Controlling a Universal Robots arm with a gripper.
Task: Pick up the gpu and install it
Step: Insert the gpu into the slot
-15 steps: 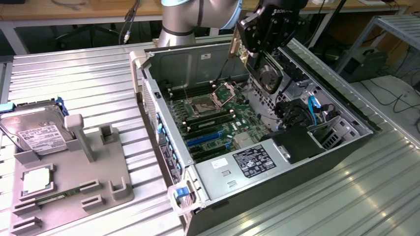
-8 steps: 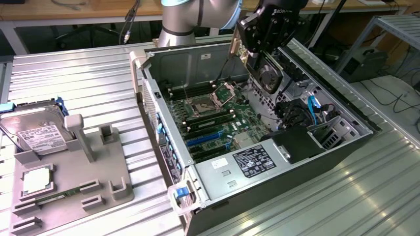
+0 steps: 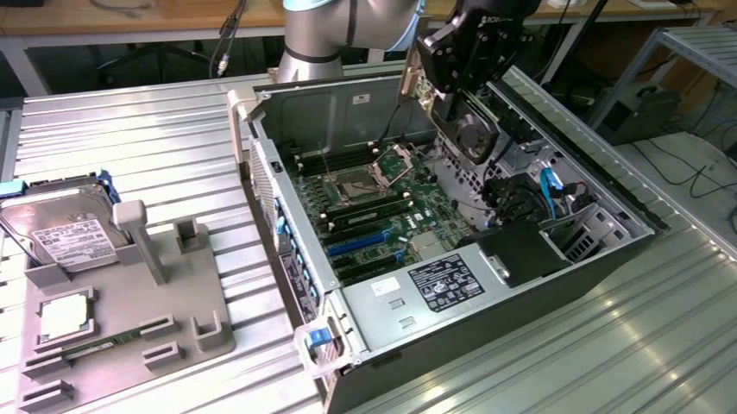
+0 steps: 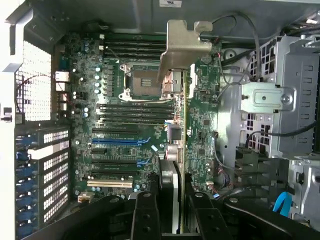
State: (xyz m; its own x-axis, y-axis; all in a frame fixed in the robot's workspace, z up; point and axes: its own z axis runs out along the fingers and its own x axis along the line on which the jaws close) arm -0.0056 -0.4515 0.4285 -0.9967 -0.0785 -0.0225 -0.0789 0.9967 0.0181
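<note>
We see our gripper (image 4: 172,212) clamped on the gpu (image 4: 181,50), holding it edge-on, bracket end away from the wrist, over the motherboard (image 4: 125,125) of the open computer case (image 3: 334,112) lying on the metal table (image 3: 138,147).

The arm (image 3: 328,39) is showing a smooth silver-grey cylindrical shell with pale blue trim at its joint. The tool (image 4: 172,205) is showing matte black, its thick fingers (image 4: 145,217) carrying round screw heads.
</note>
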